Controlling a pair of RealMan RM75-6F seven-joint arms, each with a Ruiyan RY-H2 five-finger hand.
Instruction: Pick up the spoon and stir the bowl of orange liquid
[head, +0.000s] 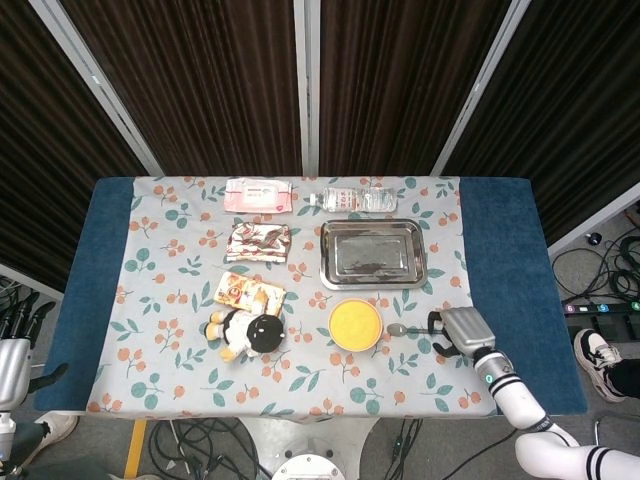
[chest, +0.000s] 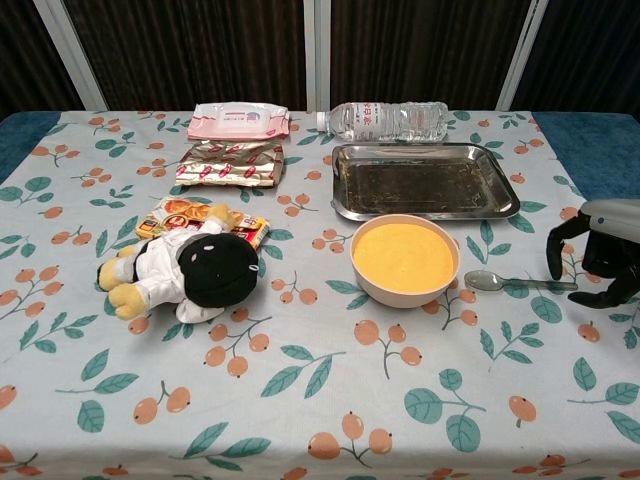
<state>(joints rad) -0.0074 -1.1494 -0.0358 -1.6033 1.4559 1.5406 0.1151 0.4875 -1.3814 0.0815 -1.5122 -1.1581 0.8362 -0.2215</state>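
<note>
A beige bowl (head: 355, 325) (chest: 405, 259) of orange liquid stands near the table's front, right of centre. Just right of it lies a metal spoon (head: 405, 329) (chest: 510, 283), its scoop toward the bowl and its handle pointing right. My right hand (head: 458, 332) (chest: 596, 248) hovers over the handle's far end with fingers spread and curved down, holding nothing. My left hand (head: 14, 345) hangs off the table's left edge in the head view, fingers apart and empty.
A steel tray (head: 372, 253) (chest: 424, 181) sits behind the bowl, a water bottle (chest: 385, 121) lying beyond it. A plush toy (chest: 185, 270), snack packets (chest: 230, 162) and a pink wipes pack (chest: 238, 120) occupy the left half of the floral cloth.
</note>
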